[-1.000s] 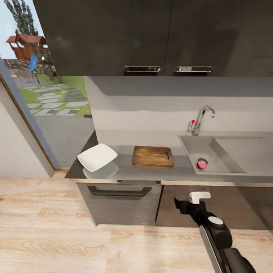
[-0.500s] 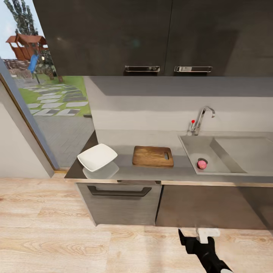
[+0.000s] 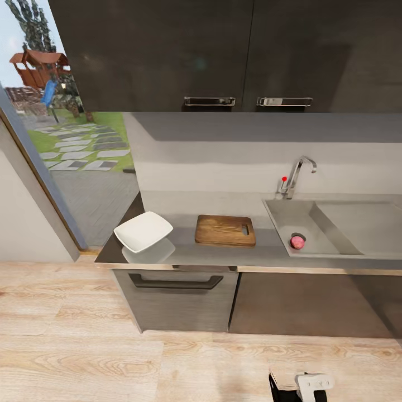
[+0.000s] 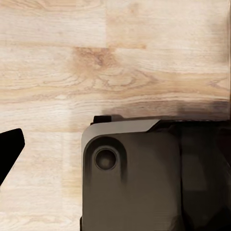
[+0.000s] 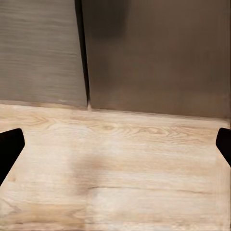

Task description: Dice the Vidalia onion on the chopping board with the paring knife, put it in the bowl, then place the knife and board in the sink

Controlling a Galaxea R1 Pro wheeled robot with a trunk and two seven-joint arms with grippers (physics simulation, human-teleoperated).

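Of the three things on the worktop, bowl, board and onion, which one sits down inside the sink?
The onion: the small pink bulb in the sink by the drain. The bowl and board lie on the flat counter.

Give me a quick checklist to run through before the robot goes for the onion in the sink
1. Vidalia onion located: ok, it lies in the sink basin beside the drain.
2. Chopping board ready: ok, flat on the countertop, nothing on it.
3. Bowl in place: ok, at the countertop's left end, apart from the board.
4. Paring knife located: cannot tell, I cannot make it out on the counter.
5. Right hand ready to grasp: ok, in the right wrist view its fingertips stand wide apart with only floor between them, but it hangs low, well below the counter edge.
6. Left hand free: cannot tell, just one fingertip shows.
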